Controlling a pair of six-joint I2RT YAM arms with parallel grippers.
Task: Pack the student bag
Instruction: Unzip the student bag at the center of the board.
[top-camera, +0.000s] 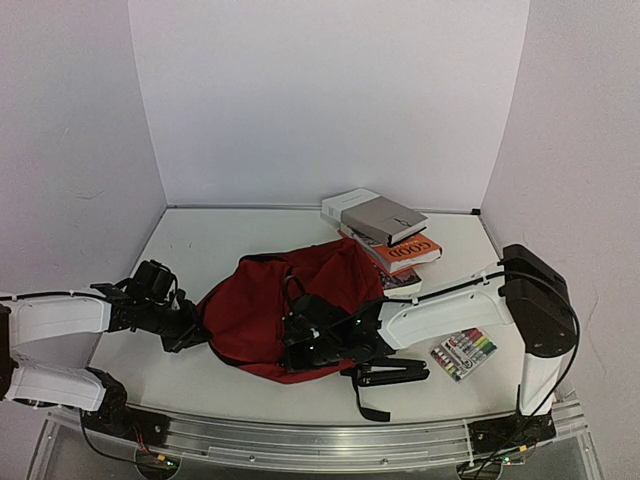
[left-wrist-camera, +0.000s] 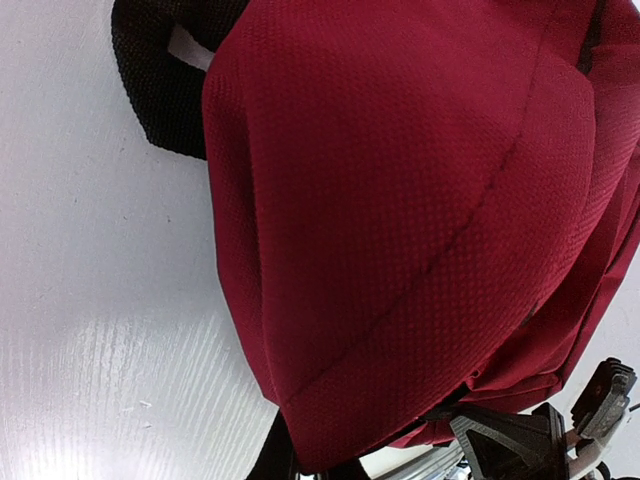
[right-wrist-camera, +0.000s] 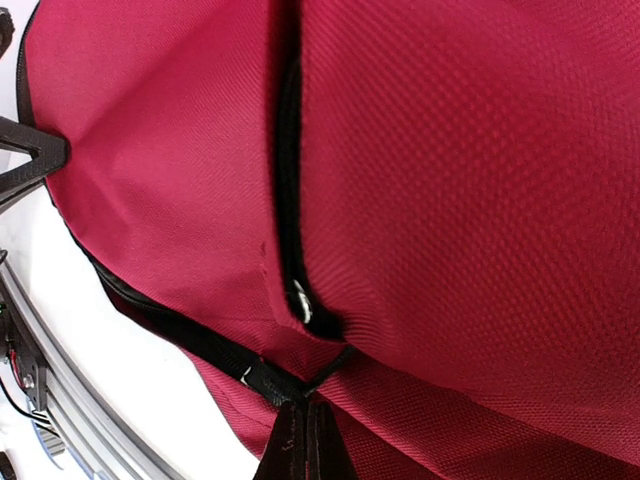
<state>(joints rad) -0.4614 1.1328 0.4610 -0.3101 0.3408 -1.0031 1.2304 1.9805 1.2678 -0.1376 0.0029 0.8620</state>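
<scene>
One student bag (top-camera: 260, 305), dark red, lies flat in the middle of the white worktop (top-camera: 200, 250), with one stack of three books (top-camera: 385, 235) touching it at its 1 o'clock and one pack of markers (top-camera: 463, 353) apart at its 4 o'clock. Of the two end effectors, the left end effector (top-camera: 186, 333) is clenched on the bag's fabric at its 9 o'clock edge. The right end effector (top-camera: 300, 345) is clenched at the black trim near 6 o'clock; whether it pinches that trim cannot be told.
</scene>
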